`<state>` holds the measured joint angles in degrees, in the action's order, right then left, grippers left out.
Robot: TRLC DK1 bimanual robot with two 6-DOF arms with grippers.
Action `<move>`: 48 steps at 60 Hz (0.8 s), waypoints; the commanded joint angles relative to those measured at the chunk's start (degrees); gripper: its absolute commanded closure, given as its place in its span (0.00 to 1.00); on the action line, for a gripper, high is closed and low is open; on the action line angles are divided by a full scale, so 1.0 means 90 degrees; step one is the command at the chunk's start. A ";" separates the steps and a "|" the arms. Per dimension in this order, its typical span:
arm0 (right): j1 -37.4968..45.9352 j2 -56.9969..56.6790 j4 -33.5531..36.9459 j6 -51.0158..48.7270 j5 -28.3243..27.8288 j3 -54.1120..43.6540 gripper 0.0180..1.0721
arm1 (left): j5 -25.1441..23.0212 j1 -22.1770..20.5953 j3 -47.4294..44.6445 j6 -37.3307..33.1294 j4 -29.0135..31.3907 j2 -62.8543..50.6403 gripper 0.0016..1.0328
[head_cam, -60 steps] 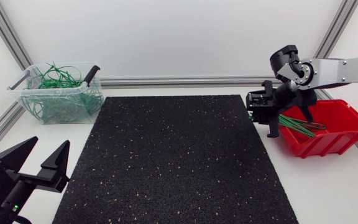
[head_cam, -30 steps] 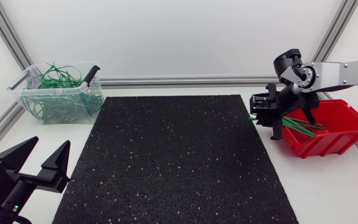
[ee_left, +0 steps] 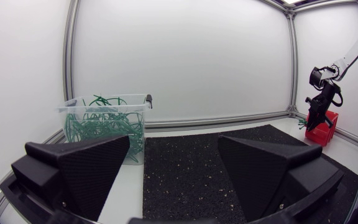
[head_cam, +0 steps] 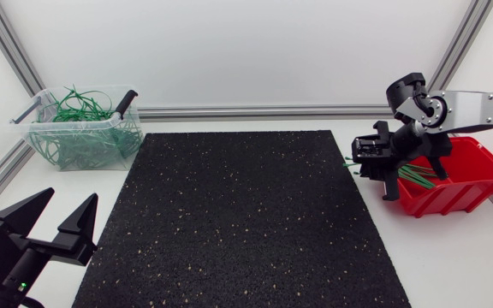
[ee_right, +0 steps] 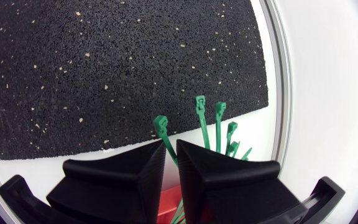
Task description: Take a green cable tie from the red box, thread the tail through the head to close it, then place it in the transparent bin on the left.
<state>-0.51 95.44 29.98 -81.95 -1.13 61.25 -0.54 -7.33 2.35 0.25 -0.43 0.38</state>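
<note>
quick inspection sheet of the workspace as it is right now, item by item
surface: black speckled rubber mat on a white table.
job's things: red plastic box at the right edge, holding loose green cable ties; transparent plastic bin at the back left, filled with looped green ties.
clutter: nothing seen.
grippers: right gripper at the red box's mat-side edge, shut on one green cable tie, whose head sticks out ahead of the fingers; more tie heads show beside it, held or not cannot be told. left gripper open and empty, at the table's near left.
cables: nothing seen.
surroundings: aluminium frame rail along the table's back edge.
</note>
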 commanded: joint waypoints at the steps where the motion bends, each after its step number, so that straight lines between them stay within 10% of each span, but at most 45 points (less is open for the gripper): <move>1: 0.0106 -0.0155 0.0107 -0.0240 0.0057 -0.0146 0.93 | 0.0030 -0.0064 -0.0242 0.0119 0.0174 0.0016 0.04; 48: -0.0031 -0.1298 0.0751 -0.0191 -0.0266 0.0098 0.94 | 0.0030 -0.0074 -0.0242 0.0119 0.0174 0.0016 0.04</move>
<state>-0.38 85.19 35.46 -83.81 -2.68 61.06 -0.54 -7.60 2.35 0.25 -0.43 0.38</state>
